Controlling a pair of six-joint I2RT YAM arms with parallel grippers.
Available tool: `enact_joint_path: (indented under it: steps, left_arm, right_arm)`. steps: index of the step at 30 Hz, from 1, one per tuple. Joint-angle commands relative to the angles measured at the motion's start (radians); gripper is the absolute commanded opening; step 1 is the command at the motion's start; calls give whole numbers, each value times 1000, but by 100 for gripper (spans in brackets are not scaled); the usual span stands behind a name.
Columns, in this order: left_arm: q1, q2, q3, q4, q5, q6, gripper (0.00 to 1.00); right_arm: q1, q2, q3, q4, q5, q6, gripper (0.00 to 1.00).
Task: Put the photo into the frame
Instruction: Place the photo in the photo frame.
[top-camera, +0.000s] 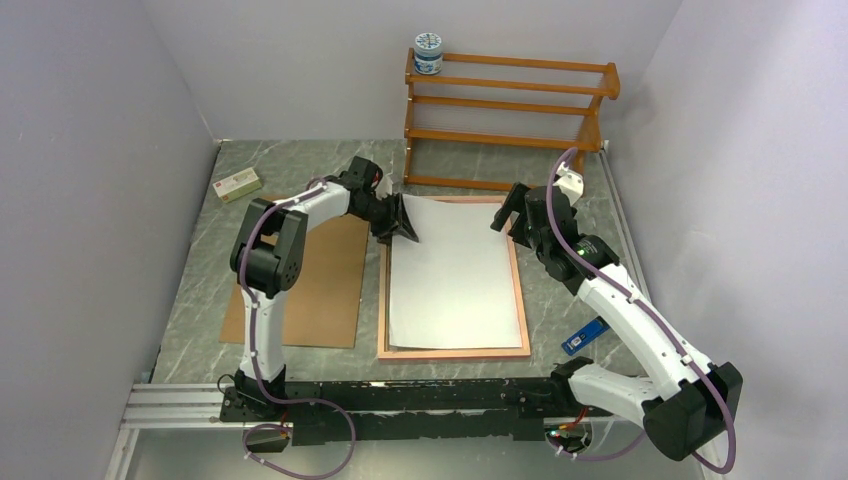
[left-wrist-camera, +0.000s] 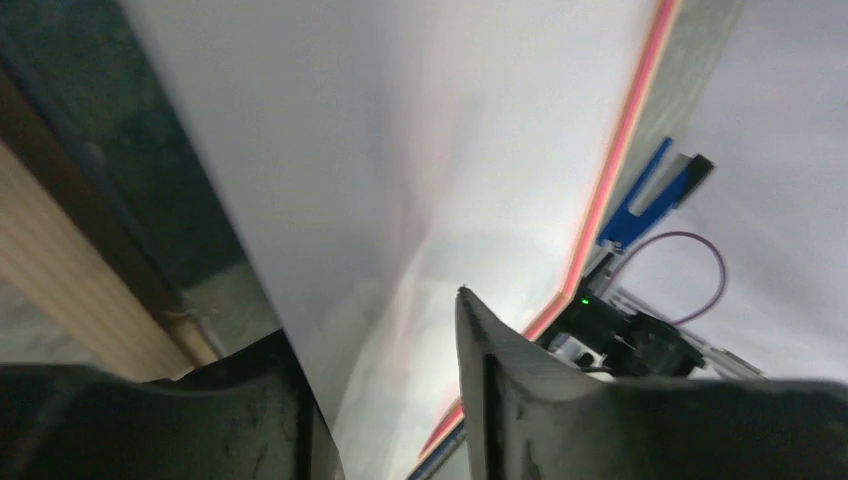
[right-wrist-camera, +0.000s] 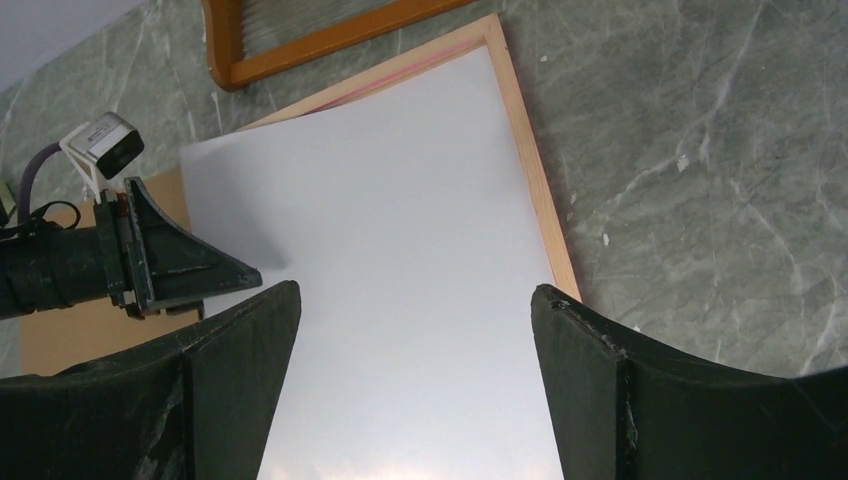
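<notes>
Now the photo (top-camera: 455, 270) lies white back up on the frame (top-camera: 455, 352), mid-table (top-camera: 300, 165). Its eleven o'clock corner sits between the left jaws, which stand partly open without pinching it. The right jaws hover at one o'clock, wide open and empty.

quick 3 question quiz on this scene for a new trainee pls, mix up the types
1. True or false: the photo lies white side up on the frame.
2. What lies on the table just left of the frame? A) a brown panel B) a red bowl C) a folded towel
3. Fill in: the right gripper has its jaws ____.
Key: 1 true; 2 A; 3 open.
</notes>
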Motion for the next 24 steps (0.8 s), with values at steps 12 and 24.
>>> enact_joint_path:
  steps: [12,24]
  left_arm:
    - [-4,-282,-58,-198,-357,33,81]
    - [96,-525,-159,-302,-784,78,93]
  right_arm:
    - [-6,-15,1,2,21,16,90]
    - [-6,52,15,52,-177,3,89]
